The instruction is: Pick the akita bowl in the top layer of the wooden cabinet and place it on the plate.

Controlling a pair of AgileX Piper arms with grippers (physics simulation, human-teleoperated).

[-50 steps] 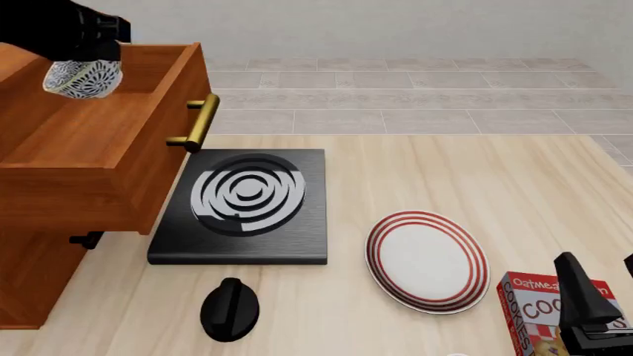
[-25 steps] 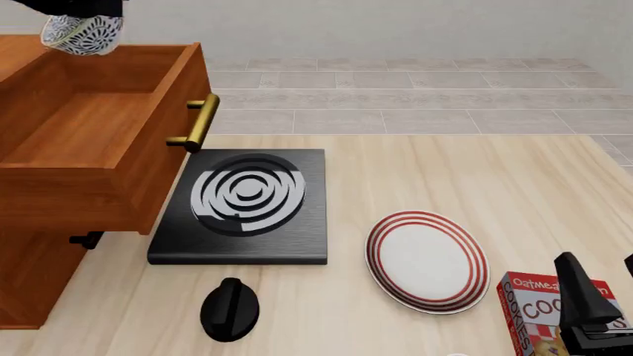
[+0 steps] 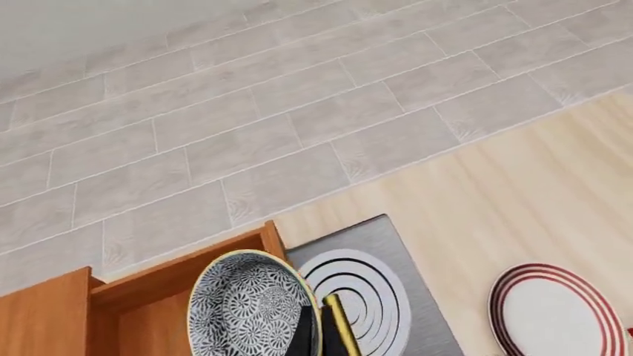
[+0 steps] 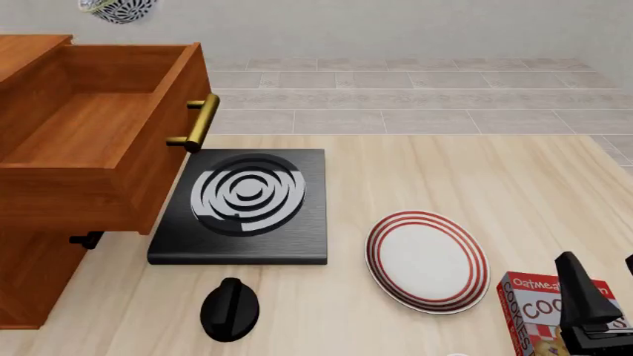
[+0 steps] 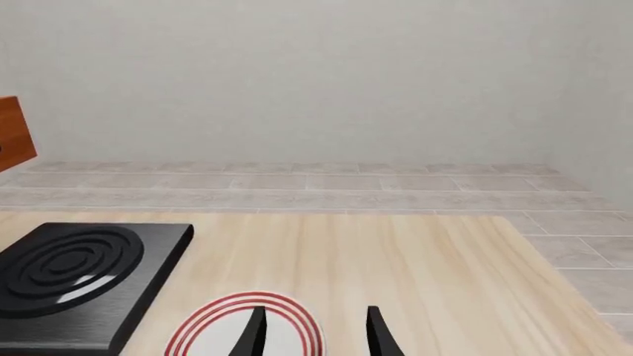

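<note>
Nearest the front camera, the right gripper (image 4: 591,311) shows only as one dark finger at the bottom edge, partly covering a cookie box (image 4: 529,308) that is cut off by the frame. Its own wrist view shows two fingertips (image 5: 249,335) standing apart with nothing between them, the plate (image 5: 213,335) partly seen beyond them. A black knob (image 4: 230,309) lies at the table's near side. Further in sit the plate (image 4: 428,259) and, left of it and apart, a black slab (image 4: 240,205) with grey-white rings. The drawer (image 4: 94,133) of the cabinet (image 4: 30,278) is pulled out over the slab's left side, and its floor is bare.

The bowl (image 4: 118,9) is at the front view's top edge, above the drawer's back, only its lower part in frame; the left arm itself is out of that view. The left wrist view shows what the front does not: the bowl (image 3: 253,305) on edge, patterned inside toward the camera, its rim pinched by the left gripper (image 3: 324,332), whose fingers are cropped at the frame edge.
</note>
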